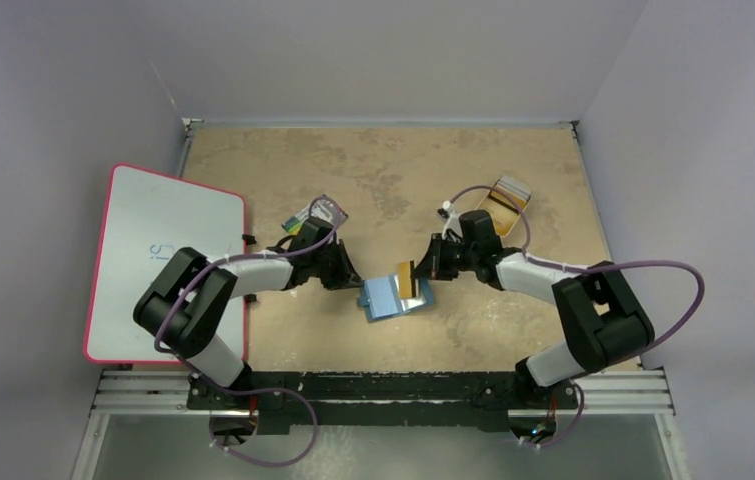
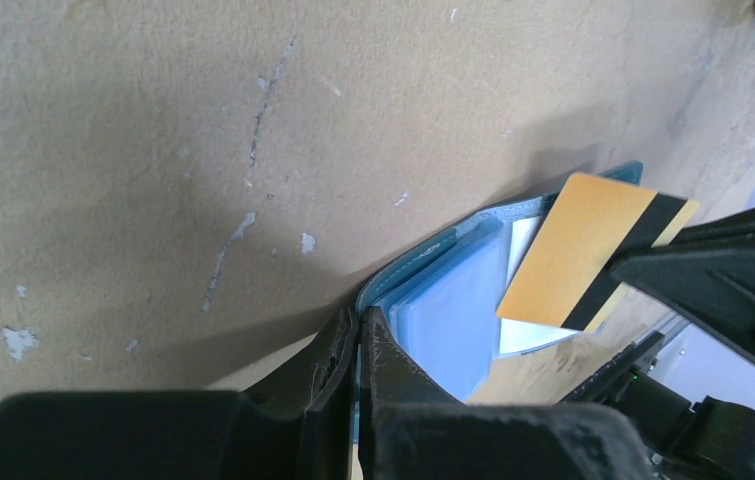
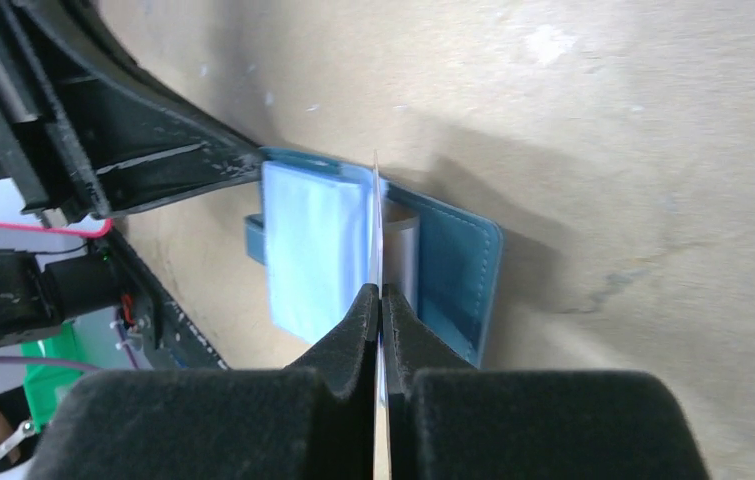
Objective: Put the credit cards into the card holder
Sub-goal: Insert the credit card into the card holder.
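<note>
From above, my left tool (image 1: 356, 282) and my right tool (image 1: 421, 272) meet near the middle of the bench (image 1: 383, 170). The card holder (image 1: 389, 299) lies open between them, its light blue lining facing up. An orange card (image 1: 406, 280) stands over its right half, just at the tip of my right tool. A white board with a pink rim (image 1: 163, 260) rests on the left edge of the bench. A pack with coloured stripes (image 1: 318, 213) sits behind my left arm, and a shallow tan tray (image 1: 506, 195) sits far right. In my left wrist view, my left tool (image 2: 358, 325) is clenched on the near edge of the card holder (image 2: 453, 300), one finger on either side of the teal cover. The orange card (image 2: 568, 250), with a dark stripe along one side, is pinched in my right tool (image 2: 723, 285) and slants over the open lining. A whitish card (image 2: 525, 240) shows behind it against the holder, though I cannot tell if it sits in a pocket. In my right wrist view, my right tool (image 3: 381, 295) is clamped on the orange card (image 3: 377, 215), seen edge-on as a thin line. That line reaches across the card holder (image 3: 463, 260), between the pale blue flap and the teal side. My left tool (image 3: 153, 165) grips the holder's far corner.
</note>
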Controlling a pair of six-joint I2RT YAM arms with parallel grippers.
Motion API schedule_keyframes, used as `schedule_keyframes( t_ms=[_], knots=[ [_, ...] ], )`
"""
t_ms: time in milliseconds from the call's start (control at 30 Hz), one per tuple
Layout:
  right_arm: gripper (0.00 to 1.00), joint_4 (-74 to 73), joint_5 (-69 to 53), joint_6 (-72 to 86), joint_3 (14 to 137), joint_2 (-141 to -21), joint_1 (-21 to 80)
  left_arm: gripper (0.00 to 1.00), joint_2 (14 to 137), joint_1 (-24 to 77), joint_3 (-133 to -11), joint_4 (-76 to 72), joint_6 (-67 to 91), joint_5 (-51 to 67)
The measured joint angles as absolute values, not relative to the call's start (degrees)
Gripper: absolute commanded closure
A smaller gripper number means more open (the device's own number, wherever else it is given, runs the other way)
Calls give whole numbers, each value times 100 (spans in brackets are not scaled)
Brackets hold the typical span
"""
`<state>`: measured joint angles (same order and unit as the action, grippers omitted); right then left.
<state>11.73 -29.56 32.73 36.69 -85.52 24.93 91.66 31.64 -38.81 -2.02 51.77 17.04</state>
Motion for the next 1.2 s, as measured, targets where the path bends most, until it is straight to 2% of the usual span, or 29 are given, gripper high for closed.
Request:
schedule_keyframes(
  t_ms=[733,1200],
  knots=[
    [100,3087,-3798,3594,3020,-9231,2215,100,9247,3164,-3918,-248,5137,1540],
    [100,3258,-3736,4056,2716,-8650,2222,100,9247,3177,-3701,-705,5527,1439]
  ],
)
